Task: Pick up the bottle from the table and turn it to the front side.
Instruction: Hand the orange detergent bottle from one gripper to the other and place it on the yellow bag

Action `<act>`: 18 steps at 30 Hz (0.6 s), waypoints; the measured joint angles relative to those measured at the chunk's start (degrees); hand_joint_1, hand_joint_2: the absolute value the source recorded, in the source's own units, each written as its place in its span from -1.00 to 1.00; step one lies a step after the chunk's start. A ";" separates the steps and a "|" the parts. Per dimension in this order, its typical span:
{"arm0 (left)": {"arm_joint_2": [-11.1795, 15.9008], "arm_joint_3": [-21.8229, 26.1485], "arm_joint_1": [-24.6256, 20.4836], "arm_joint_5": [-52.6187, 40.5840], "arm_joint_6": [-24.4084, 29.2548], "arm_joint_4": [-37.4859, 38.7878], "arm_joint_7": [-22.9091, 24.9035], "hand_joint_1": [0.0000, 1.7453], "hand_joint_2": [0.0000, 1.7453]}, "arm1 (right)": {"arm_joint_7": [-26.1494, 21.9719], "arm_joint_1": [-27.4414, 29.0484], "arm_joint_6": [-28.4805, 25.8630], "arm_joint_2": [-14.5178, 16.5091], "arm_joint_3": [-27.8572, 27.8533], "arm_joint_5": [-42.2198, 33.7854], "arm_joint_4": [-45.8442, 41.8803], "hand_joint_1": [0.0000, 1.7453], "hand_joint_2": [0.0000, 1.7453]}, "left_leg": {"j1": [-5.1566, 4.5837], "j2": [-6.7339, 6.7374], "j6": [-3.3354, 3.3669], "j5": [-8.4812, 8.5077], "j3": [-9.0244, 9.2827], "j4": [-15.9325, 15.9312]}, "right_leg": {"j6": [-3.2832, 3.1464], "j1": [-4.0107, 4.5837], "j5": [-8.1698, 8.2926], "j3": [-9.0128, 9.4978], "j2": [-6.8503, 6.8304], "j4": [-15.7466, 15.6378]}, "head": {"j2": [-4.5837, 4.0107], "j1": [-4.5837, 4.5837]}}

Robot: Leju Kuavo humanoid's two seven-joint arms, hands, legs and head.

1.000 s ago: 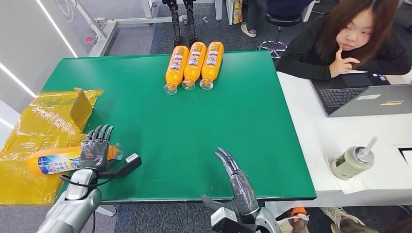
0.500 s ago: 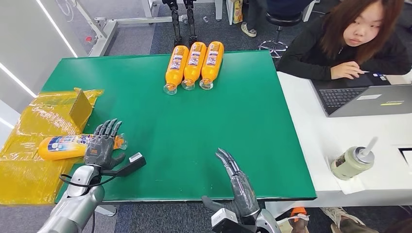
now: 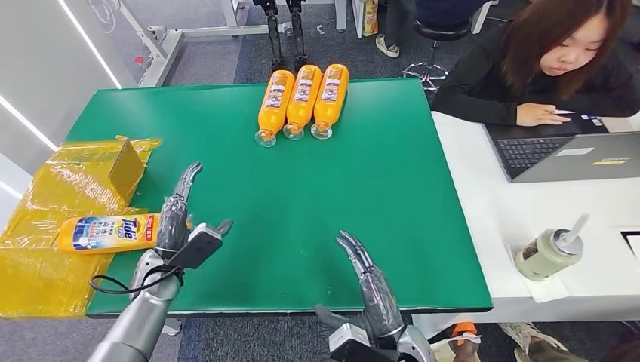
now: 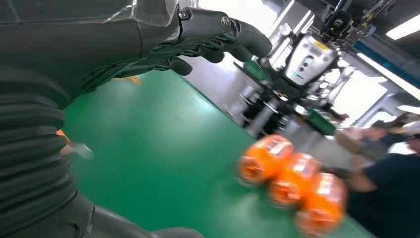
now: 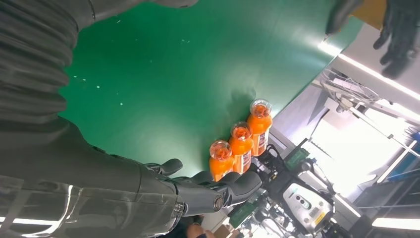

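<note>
Now label-up beside the open left hand, the bottle needs no further turning or grasping; right hand open, idle.

A green mat covered the table. At its far edge three orange bottles lay side by side, touching, their caps pointing toward the near side. Off the mat's left edge sat crumpled yellow wrapping with a small yellow box standing up from it. To the right stood a white desk, where a person in dark clothing sat at an open laptop, one hand resting beside it. Nearer on the same desk stood a lidded cup with a straw.
</note>
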 joint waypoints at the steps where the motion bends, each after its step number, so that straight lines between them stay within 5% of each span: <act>1: -0.31 -0.83 0.86 3.16 -1.66 -2.12 -0.25 -1.00 1.00 | -0.14 0.01 -0.15 0.01 -0.15 -0.04 0.10 -1.00 1.00 | 0.00 0.00 0.00 -0.01 -0.01 0.00 | 0.01 0.00 -0.01 0.00 0.00 0.00 | 0.00 0.00; 10: -3.80 -9.23 9.94 20.10 -6.38 -18.57 -0.61 -1.00 1.00 | -1.20 0.63 -2.54 0.01 -1.87 0.33 -0.90 -1.00 1.00 | -0.01 -0.03 0.16 -0.12 -0.04 0.05 | 0.14 -0.02 -0.09 0.01 -0.02 -0.03 | 0.00 -0.01; 18: -9.99 -12.01 16.51 32.30 -15.83 -23.66 -0.61 -1.00 1.00 | -1.15 6.09 -6.22 -0.16 -4.58 2.25 -6.18 -1.00 1.00 | -0.01 -0.02 0.34 -0.27 -0.07 0.09 | 0.26 -0.02 -0.17 0.05 -0.05 -0.07 | 0.00 0.00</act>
